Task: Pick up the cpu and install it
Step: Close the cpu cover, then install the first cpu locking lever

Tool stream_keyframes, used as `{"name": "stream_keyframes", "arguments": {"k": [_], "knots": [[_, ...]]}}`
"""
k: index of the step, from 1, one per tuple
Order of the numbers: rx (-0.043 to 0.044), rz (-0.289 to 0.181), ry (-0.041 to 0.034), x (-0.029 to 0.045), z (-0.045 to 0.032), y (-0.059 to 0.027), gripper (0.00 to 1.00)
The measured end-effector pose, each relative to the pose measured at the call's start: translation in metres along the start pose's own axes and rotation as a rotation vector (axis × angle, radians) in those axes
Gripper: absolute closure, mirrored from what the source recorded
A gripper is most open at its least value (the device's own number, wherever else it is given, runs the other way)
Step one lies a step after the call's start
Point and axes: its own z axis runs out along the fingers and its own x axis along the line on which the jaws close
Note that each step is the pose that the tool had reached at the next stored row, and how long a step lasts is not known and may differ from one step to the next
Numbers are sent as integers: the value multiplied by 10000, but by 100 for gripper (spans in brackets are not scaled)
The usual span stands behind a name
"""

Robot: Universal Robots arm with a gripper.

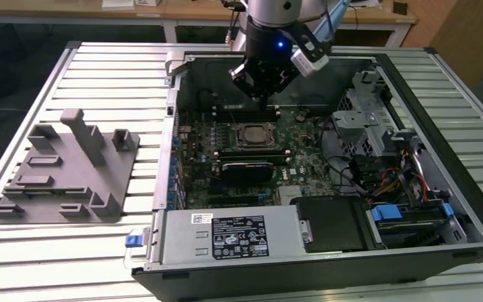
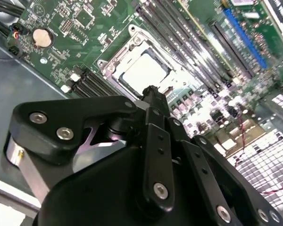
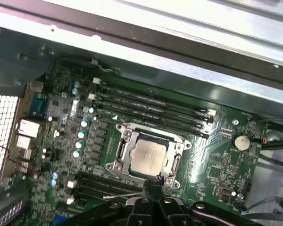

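**Cpu sits in the socket, with an empty tip close over it**

Exterior view: your gripper hangs over the socket's far edge, inside the computer case. The cpu lies within the socket, apart from the fingers.

Second wrist view: the jaws are pinched together to one tip, gripping nothing, poised above the socket's near rim. If that tip drops or drifts, I'd expect it to strike the cpu's lid or the socket frame. A chip not fully seated could then tilt and bend contacts.

First wrist view: the cpu lies flat, silvery top up, edges parallel to the socket frame. It is square, so no axis is the long one. I cannot tell which corner is keyed.
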Motion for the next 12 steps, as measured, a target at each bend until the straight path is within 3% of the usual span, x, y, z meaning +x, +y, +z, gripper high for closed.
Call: {"name": "stream_keyframes", "arguments": {"k": [5,12], "knots": [[-7,678,16,0,16,0,89],[-9,706,15,0,26,0,89]]}}
